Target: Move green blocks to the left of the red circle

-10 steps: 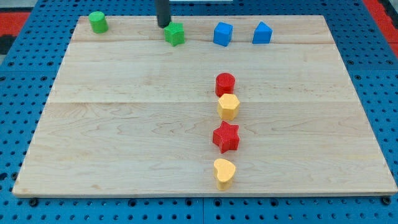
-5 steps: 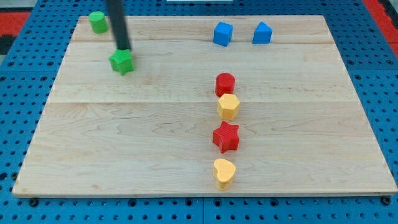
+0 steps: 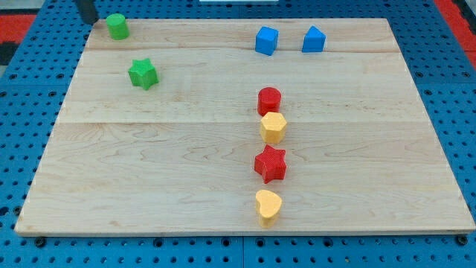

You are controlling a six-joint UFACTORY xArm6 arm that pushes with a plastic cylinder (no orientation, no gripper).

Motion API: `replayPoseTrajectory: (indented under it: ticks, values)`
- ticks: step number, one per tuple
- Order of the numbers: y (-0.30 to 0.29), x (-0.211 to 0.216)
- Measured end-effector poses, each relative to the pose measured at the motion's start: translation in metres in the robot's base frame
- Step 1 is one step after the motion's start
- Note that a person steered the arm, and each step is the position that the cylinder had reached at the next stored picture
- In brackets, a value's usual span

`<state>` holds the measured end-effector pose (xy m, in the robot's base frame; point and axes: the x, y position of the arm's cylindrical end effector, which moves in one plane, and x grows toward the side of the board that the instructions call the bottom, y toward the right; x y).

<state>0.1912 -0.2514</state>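
Wooden board point(image 3: 186, 149) sits on a blue pegboard table point(image 3: 22, 149); down its right-centre runs a column, top to bottom: red circle point(image 3: 269, 99) touching a yellow hexagon point(image 3: 274, 127), then red star point(image 3: 271, 164), then yellow heart point(image 3: 268, 206), and two blue blocks point(image 3: 266, 40) point(image 3: 314, 39) sit side by side near the top edge. Green star point(image 3: 143, 74) lies well to the view's left of the red circle and a bit higher; green cylinder point(image 3: 116, 26) is at the top-left corner. My tip point(image 3: 88, 20) is just left of the green cylinder, at the board's corner, not touching it as far as I can tell — bare rod, no fingers, holding nothing.

We see the board point(image 3: 186, 171) under bright, even light, blocks sharp with faint soft shadows, a mild sheen, no blur or glare.
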Motion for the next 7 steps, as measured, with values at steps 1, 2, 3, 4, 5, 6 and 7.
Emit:
replayPoseTrajectory:
  ticks: [1, 2, 3, 4, 5, 6, 7]
  values:
    - [0.104, 0.007]
    - [0.097, 0.056]
    - [0.100, 0.082]
    - [0.100, 0.067]
    - [0.103, 0.014]
    - [0.064, 0.038]
    - [0.061, 0.086]
